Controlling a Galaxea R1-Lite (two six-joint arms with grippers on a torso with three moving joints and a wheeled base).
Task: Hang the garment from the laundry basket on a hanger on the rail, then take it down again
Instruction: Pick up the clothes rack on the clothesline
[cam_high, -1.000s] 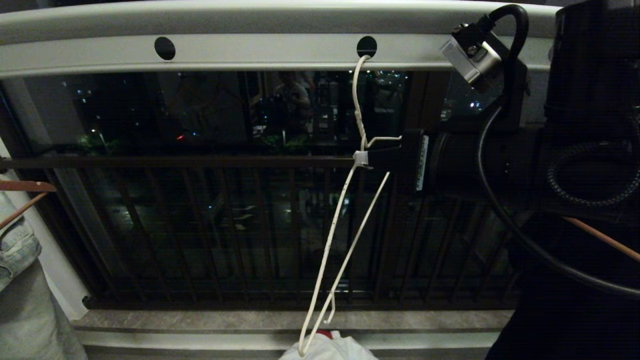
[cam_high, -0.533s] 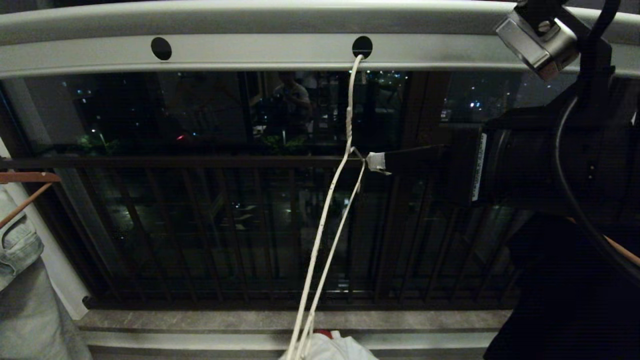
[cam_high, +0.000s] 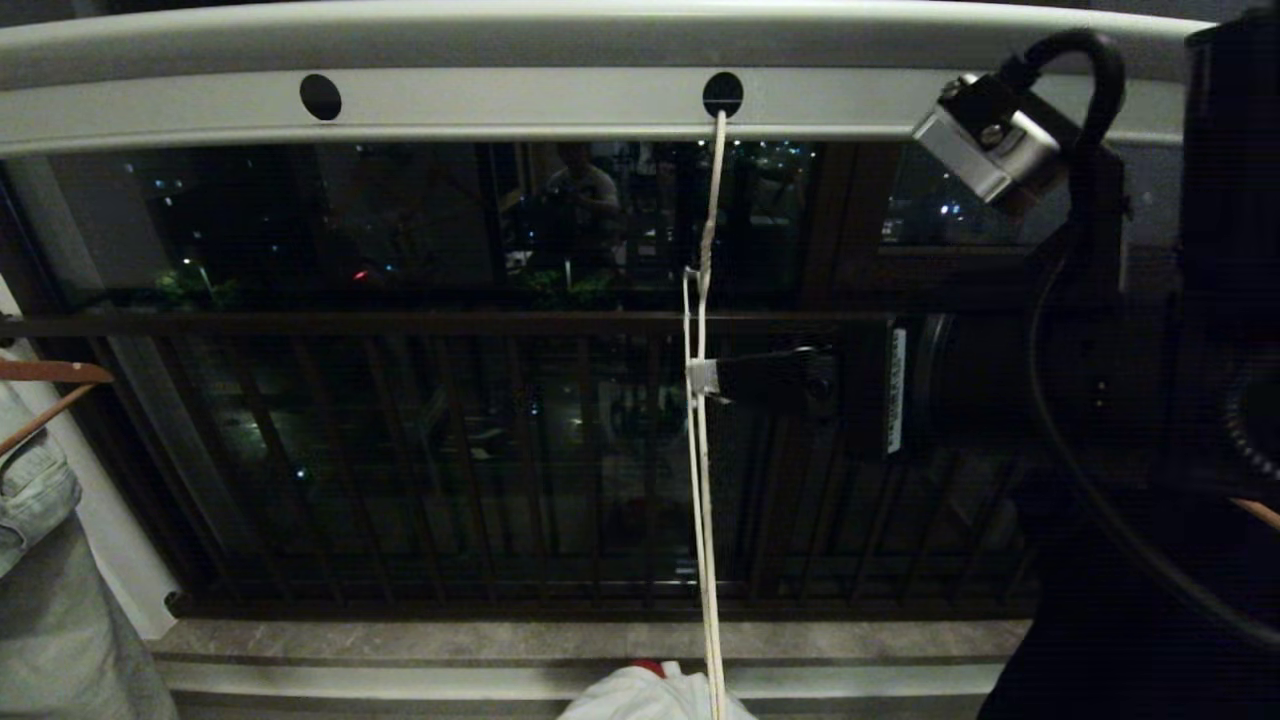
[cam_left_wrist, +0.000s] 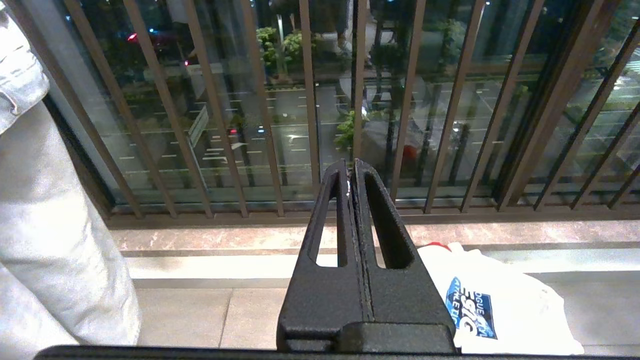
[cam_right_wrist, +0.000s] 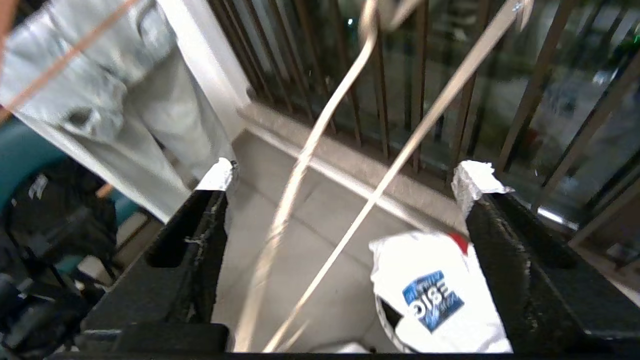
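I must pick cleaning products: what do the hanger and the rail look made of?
The hanger: thin wire, seemingly coated off-white, with a twisted neck. The rail: probably painted or anodised metal, going by its smooth pale grey matte face and cleanly punched round holes.

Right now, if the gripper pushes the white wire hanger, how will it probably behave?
Probably it swings easily: the hanger hangs only by its hook in a hole of the rail. Its thin wire looks light and may bend. The open right gripper could let it slip.
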